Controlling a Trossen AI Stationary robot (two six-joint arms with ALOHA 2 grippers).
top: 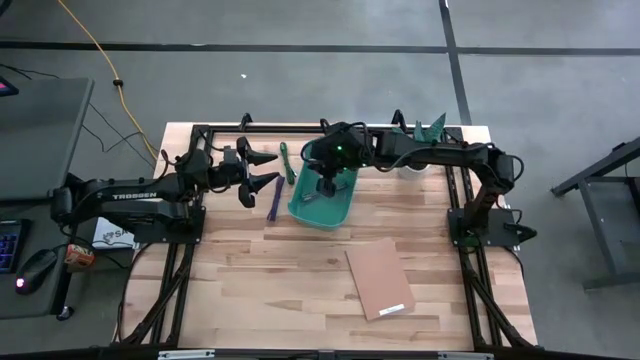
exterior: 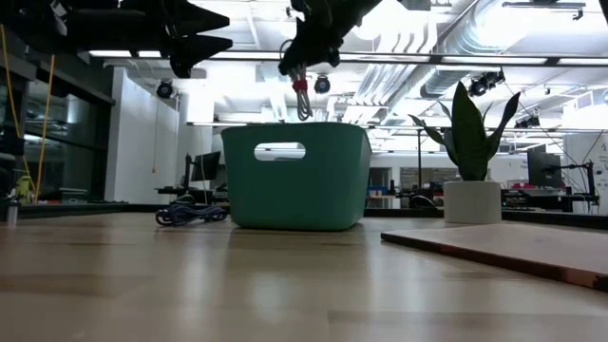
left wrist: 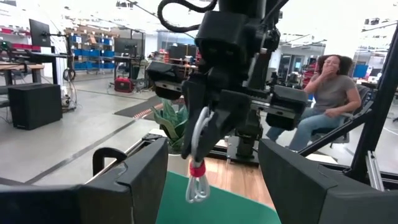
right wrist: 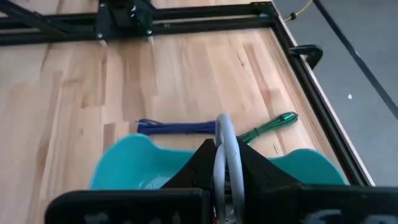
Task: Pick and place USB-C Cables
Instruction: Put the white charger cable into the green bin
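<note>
Overhead, the right gripper [exterior: 302, 84] pinches a white-with-red cable [left wrist: 198, 163] above the teal bin's [top: 300, 205] open top (clear of its rim). Left of the bin lie two cables, purple [top: 274, 203] and green [top: 284, 160]; the left gripper [top: 262, 170] hovers nearby, fingers spread.

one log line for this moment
right gripper: shut on white-and-red cable, above teal bin | left gripper: open, waiting beside bin
</note>
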